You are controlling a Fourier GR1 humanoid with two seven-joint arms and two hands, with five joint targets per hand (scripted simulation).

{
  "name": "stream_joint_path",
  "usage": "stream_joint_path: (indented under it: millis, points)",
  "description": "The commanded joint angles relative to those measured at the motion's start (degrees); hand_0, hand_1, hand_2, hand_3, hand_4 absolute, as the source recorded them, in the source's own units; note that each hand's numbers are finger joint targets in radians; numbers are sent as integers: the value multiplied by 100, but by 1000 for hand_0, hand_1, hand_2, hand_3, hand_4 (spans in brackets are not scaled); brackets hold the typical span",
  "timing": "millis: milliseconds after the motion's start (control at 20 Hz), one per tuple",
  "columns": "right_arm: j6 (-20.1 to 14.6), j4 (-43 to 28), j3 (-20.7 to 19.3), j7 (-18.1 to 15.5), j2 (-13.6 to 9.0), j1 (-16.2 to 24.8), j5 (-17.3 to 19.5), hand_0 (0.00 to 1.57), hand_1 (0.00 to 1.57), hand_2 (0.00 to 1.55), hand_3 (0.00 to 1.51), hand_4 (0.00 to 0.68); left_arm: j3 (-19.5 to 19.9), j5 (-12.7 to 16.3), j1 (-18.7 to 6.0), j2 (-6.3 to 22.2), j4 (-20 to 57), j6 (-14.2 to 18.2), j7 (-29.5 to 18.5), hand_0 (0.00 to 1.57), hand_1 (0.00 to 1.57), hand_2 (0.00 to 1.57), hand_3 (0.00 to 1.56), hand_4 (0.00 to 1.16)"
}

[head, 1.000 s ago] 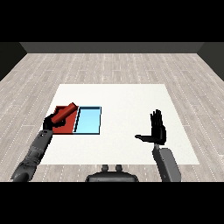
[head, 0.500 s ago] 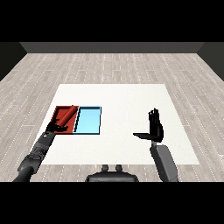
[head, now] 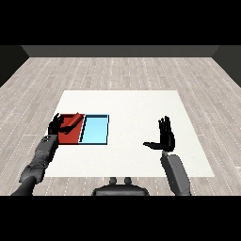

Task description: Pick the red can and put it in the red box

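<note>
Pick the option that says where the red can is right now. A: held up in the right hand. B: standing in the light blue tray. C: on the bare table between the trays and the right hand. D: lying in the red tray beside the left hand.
D: the red can lies tilted in the red tray, with the left hand at its left end, while the right hand is held open with nothing in it.

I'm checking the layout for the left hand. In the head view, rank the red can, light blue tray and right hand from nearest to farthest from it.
From the left hand:
1. Red can, lying in the red tray, beside it.
2. Light blue tray, further right.
3. Right hand, across the table.
</note>
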Motion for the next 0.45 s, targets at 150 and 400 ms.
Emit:
stream_joint_path:
  millis: [150, 400]
  points:
    - [69, -34, 119, -16, -5, 51, 82, 0, 0, 0, 0, 0, 1145, 1480, 156, -827, -1354, -1638, -1841, 0, 0, 0, 0, 0]
    - [243, -120, 83, -106, -272, 239, 207, 0, 0, 0, 0, 0, 550, 1334, 1049, -1809, -2549, -1920, -2459, 0, 0, 0, 0, 0]
